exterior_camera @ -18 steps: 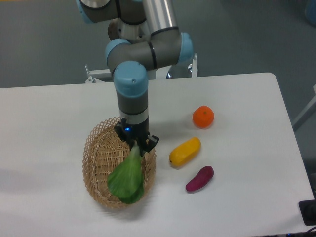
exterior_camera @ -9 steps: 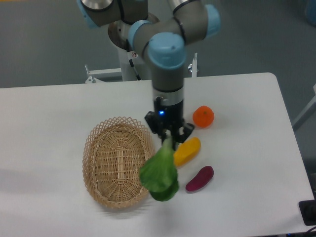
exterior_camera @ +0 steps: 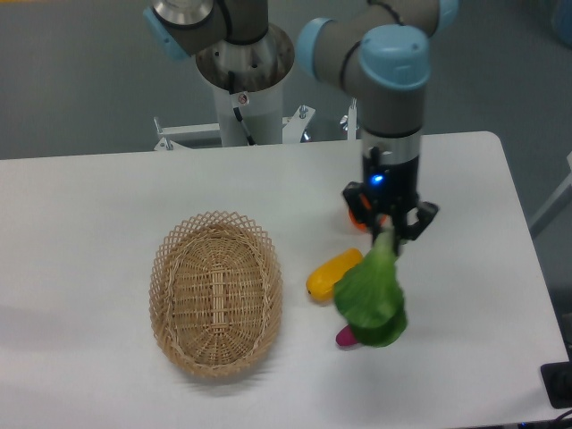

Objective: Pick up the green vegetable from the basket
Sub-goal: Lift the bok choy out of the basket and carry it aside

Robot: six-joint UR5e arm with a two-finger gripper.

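Camera view from the fixed position: the green vegetable (exterior_camera: 371, 295) hangs in the air, its pale stalk end pinched between the jaws of the gripper (exterior_camera: 390, 231) and its broad dark leaf drooping straight below them. The jaws are closed tight on the stalk, so only a narrow gap filled by the vegetable stands between the fingers. The leaf hangs clear of the table (exterior_camera: 98, 214), well away from the basket (exterior_camera: 215, 292), which sits far off to the camera-left of the jaws and lower in the frame. Just below and to the camera-left of the jaws lies a yellow fruit (exterior_camera: 329, 273), partly covered by the hanging leaf. Beneath the leaf a small piece of a purple sweet potato (exterior_camera: 343, 337) peeks out. Behind the fingers, an orange fruit (exterior_camera: 355, 217) is mostly hidden.
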